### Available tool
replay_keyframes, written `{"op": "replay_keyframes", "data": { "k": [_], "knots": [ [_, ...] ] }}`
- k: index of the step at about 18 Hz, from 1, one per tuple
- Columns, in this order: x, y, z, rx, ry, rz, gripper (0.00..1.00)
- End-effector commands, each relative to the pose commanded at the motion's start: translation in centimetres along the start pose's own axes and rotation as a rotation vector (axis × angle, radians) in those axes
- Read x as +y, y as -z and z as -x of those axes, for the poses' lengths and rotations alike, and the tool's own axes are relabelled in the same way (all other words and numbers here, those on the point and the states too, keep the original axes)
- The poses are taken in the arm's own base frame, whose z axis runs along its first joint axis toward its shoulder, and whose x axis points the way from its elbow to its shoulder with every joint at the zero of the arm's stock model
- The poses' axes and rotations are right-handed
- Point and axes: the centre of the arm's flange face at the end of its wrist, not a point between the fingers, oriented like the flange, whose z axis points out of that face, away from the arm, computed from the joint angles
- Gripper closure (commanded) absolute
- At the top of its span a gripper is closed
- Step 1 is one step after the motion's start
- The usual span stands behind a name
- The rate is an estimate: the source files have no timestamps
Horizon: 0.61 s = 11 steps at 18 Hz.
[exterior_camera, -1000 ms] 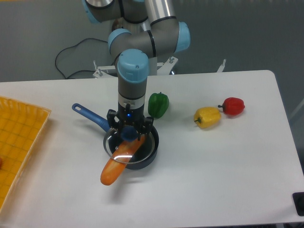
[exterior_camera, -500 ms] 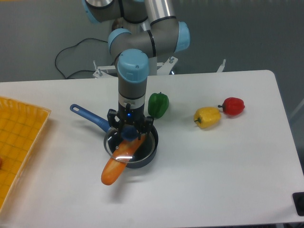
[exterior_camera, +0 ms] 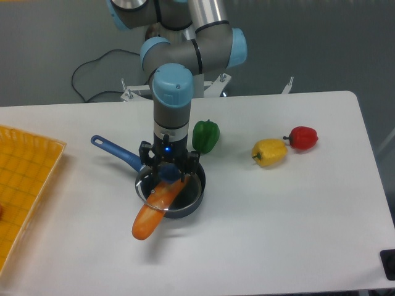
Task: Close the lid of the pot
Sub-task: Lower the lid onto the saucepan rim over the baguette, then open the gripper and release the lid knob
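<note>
The claw has let go of the lid's knob, above the pot. Glass can break; go gently.

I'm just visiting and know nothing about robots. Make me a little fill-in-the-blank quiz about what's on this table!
1. The long vegetable sticking out over the rim of the pot is coloured ____.
2. The pot's long handle is coloured ____.
3. The pepper closest to the pincer is the ____ one.
4. The yellow pepper lies right beside the ____ pepper.

Missing words: orange; blue; green; red
</note>
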Motion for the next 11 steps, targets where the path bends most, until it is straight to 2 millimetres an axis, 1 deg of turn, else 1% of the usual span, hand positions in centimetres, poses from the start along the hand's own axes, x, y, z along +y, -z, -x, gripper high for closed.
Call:
{"op": "replay_keyframes", "data": {
  "k": [2, 3, 4, 6, 8, 11],
  "knots": [
    [-0.2, 0.2, 0.0, -0.002, -0.001, -0.004, 0.04],
    [-0.2, 0.5, 0.1, -0.007, -0.001, -0.007, 0.00],
    [-0.4, 0.8, 0.2, -0.011, -0.001, -0.012, 0.00],
    [-1.1, 2.4, 0.8, -0.029, -0.001, -0.041, 0.00],
    [-1.6, 3.1, 1.0, -0.037, 0.000, -0.055, 0.00],
    [-2.2, 4.4, 2.2, -0.053, 0.012, -0.078, 0.00]
  ]
}}
